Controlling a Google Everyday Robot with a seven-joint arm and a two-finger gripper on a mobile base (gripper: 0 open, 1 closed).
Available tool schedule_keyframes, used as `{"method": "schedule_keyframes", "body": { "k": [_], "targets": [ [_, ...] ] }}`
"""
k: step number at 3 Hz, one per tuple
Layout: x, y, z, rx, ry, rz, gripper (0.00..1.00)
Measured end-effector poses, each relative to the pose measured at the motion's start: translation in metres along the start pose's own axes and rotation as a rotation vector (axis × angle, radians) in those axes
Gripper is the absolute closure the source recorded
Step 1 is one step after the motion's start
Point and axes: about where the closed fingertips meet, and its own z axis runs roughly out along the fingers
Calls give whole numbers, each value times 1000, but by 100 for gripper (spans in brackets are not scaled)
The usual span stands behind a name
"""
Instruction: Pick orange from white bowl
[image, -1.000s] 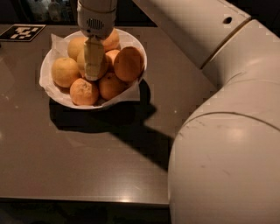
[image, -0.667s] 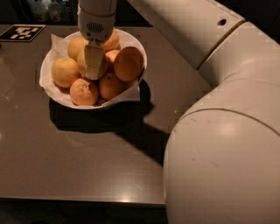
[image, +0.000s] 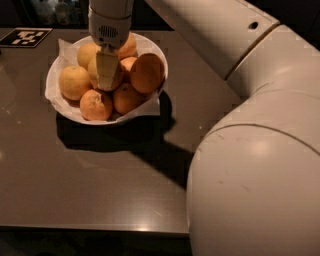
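Because the gripper (image: 107, 82) hangs right in front of it, the orange (image: 92, 70) shows only as a yellowish edge in the middle of the pile, and whether the gripper is clamped on it cannot be told. It lies among about six other fruits (image: 147, 73) in the paper-lined white bowl (image: 156, 48), near the counter's (image: 100, 175) far left corner.

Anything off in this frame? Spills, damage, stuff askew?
Nothing spilled or damaged. All the fruit sits inside the white bowl. Only untidy bit: corners of the paper lining poke out over the rim, at lower right and upper left. The end effector is down in the pile, over the yellowish orange in the middle.
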Motion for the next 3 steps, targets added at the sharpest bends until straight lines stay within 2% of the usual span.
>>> {"method": "schedule_keyframes", "body": {
  "k": [1, 2, 3],
  "targets": [
    [5, 11, -24, 61, -47, -4, 100],
    [14, 39, -57, 118, -109, -3, 100],
    [22, 70, -83, 145, -150, 0, 100]
  ]
}}
